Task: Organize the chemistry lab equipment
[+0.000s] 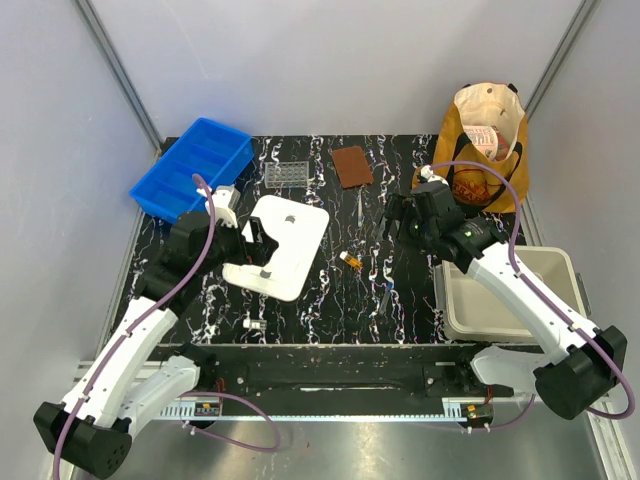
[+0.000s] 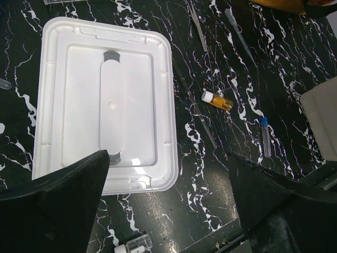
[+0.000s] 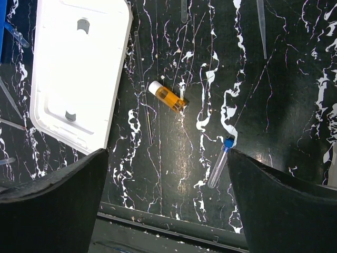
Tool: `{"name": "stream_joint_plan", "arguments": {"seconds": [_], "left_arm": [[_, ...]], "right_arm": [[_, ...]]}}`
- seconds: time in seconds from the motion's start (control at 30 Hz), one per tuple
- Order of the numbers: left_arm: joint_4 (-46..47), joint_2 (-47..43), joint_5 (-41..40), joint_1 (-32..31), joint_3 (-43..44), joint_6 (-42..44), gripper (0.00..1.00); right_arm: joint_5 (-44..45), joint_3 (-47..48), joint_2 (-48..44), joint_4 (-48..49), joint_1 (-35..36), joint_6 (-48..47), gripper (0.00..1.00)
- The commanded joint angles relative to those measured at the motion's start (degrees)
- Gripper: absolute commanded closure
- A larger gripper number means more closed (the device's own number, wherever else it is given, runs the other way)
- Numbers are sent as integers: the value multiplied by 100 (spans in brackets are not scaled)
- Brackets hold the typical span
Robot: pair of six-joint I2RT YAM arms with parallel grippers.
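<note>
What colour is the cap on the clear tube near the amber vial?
Blue cap; it shows best in the right wrist view.

Black tabletop (image 1: 330, 300) w/ white marble-like veining is filling the centre, soft light glinting off it in spots. Plain pale-grey back wall (image 1: 330, 60) is closing off the far side; similar L wall (image 1: 50, 150) & R wall (image 1: 600, 150) are boxing in the sides. Two aluminium struts (image 1: 118, 72) are slanting up at the rear corners. Brushed metal surface (image 1: 330, 450) is running along the near edge.
</note>
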Motion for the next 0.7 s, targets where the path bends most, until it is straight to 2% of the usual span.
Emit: {"name": "stream_joint_plan", "arguments": {"seconds": [0.0,0.27,0.43,0.5,0.67], "left_arm": [[238,-115,-67,23,-18,-65,1],[211,-167,-172,23,-27,-48,1],[88,-500,-856,31,9,-30,2],[106,-729,-1242,23,-35,-74,2],[36,-1125,-1990,14,-79,-144,2]], "right_arm": [[81,-9,-132,181,35,53,0],[89,35,-18,189,26,18,0],[-67,254,315,49,35,-131,2],[-366,325,517,110,35,-342,7],[-807,720,1544,67,61,-922,32]]}}
